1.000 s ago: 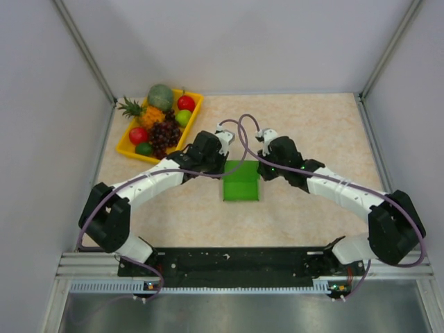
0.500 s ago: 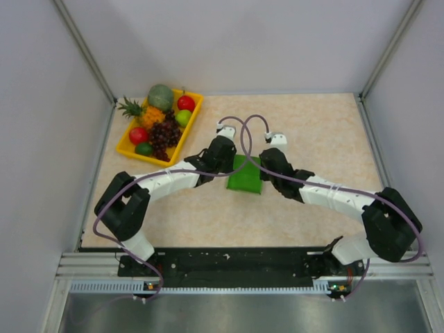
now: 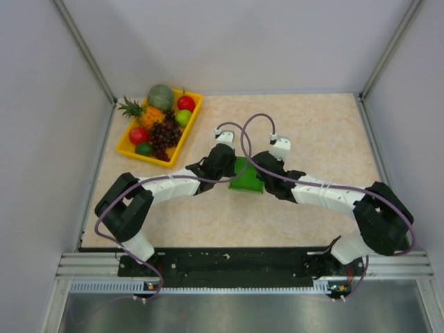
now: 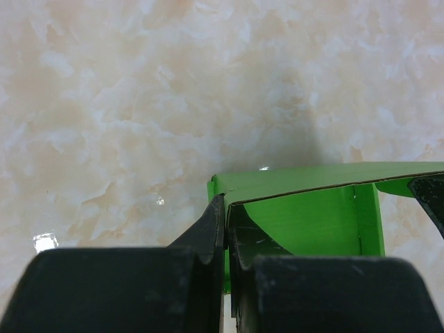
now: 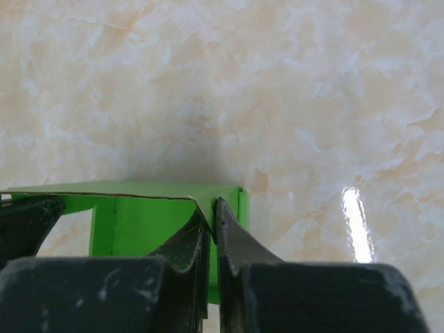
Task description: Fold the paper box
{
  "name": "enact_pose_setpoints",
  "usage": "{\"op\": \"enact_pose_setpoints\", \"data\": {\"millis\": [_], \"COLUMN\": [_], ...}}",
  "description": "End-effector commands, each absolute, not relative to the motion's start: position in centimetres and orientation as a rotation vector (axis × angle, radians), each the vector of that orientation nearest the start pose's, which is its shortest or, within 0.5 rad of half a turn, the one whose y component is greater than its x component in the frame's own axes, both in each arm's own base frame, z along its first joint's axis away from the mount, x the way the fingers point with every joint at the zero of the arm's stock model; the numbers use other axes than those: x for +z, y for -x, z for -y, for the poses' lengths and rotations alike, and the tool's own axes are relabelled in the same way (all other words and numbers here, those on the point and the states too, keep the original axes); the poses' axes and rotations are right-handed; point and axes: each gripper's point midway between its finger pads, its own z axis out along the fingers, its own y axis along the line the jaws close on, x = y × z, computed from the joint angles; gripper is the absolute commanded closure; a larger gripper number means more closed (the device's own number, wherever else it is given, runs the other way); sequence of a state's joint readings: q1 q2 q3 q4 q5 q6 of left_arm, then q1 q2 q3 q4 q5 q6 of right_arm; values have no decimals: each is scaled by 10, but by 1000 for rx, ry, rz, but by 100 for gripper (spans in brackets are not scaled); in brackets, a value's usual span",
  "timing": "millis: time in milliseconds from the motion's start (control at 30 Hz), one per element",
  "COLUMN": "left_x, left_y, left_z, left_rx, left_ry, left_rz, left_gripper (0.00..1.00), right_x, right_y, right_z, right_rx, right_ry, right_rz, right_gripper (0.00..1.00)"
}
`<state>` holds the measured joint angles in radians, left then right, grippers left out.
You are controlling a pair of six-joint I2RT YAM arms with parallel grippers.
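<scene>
The bright green paper box (image 3: 247,182) is near the middle of the beige marbled table (image 3: 319,132), held between the two arms, whose cables cross over it. The left gripper (image 4: 225,211) is pinched tight on the thin card wall at one end of the box, and the right gripper (image 5: 213,215) is clamped the same way on the opposite end. A yellow tray of fruit (image 3: 125,148) lies well apart, toward the far left corner
</scene>
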<state>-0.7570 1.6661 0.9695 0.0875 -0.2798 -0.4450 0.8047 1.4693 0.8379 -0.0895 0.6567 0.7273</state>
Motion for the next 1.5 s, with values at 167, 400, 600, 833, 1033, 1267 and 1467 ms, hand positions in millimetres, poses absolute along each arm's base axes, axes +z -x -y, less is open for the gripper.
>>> {"op": "enact_pose_setpoints", "data": {"millis": [167,400,600,833,1033,1267,1467], "left_x": [96,92,81,64,48,41,41], "left_y": [-342,-332,-322,-311,-303,-297,-295], "left_z": [279,274,264,264,267,263,265], "left_rx": [-360,-354,-328,-358,-366,-347,-332], "left_ry": [-95,-50,-22,11,23,16,-4], "left_rz": [-2097,-2046,-1962,-1884,-1885,-1867,-1867], "left_gripper": [100,100,100,100,100,100,100], "right_x": [97,80,74,49,33,63,56], "right_y": [-322,-308,-299,-287,-273,-255,-232], "right_z": [-204,-198,-187,-170,-172,-177,-172], "right_rx": [86,87,103,99,105,199,232], "right_ry": [-426,-392,-364,-283,-165,-111,-109], "right_rz": [-1954,-1887,-1790,-1755,-1718,-1645,-1818], "right_gripper": [100,100,100,100,100,65,45]}}
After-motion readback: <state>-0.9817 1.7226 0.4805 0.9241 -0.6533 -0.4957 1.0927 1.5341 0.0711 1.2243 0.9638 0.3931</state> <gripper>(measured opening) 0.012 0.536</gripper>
